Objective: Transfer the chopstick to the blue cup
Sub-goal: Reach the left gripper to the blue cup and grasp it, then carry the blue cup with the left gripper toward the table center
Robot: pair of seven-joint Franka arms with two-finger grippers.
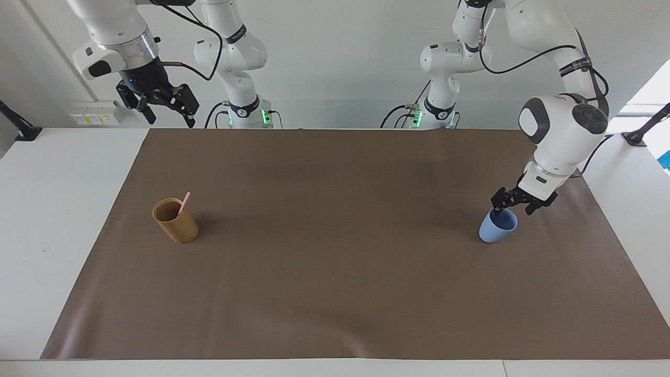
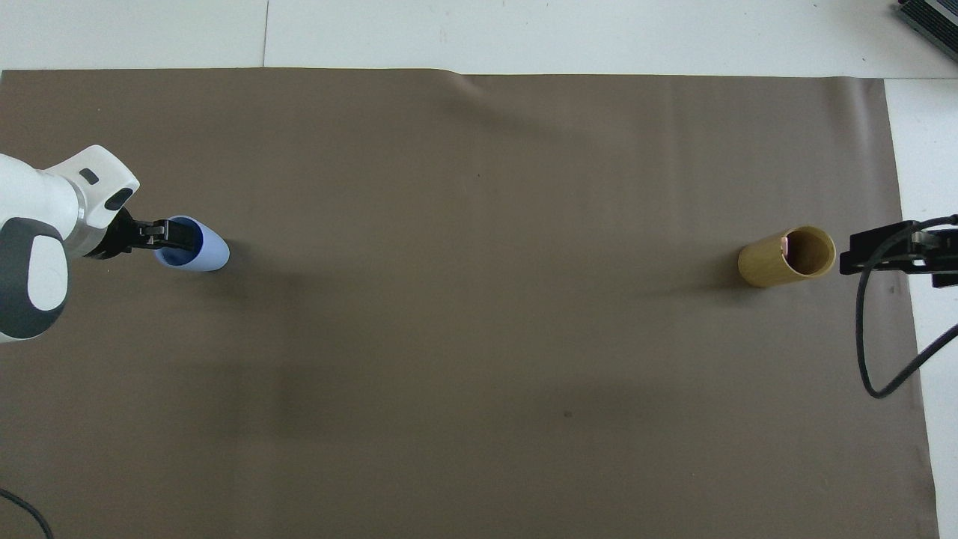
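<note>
Left gripper (image 1: 514, 205) released, straddling blue cup (image 1: 496, 230) rim. Right gripper (image 1: 166, 107) released, waiting. Chopstick (image 1: 183, 203) in tan cup (image 1: 176, 220).

My bench: white table (image 1: 63, 209) with a brown mat (image 1: 335, 272) over most of it — plain white wall (image 1: 335, 63) rising from my end, wall socket box (image 1: 95, 112) low down, daylight in from one corner.

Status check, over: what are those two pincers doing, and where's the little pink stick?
Left pincer open, at the blue cup rim. Right pincer open, waiting high at its table end. Chopstick standing in the tan cup. Brown mat between cups bare.
</note>
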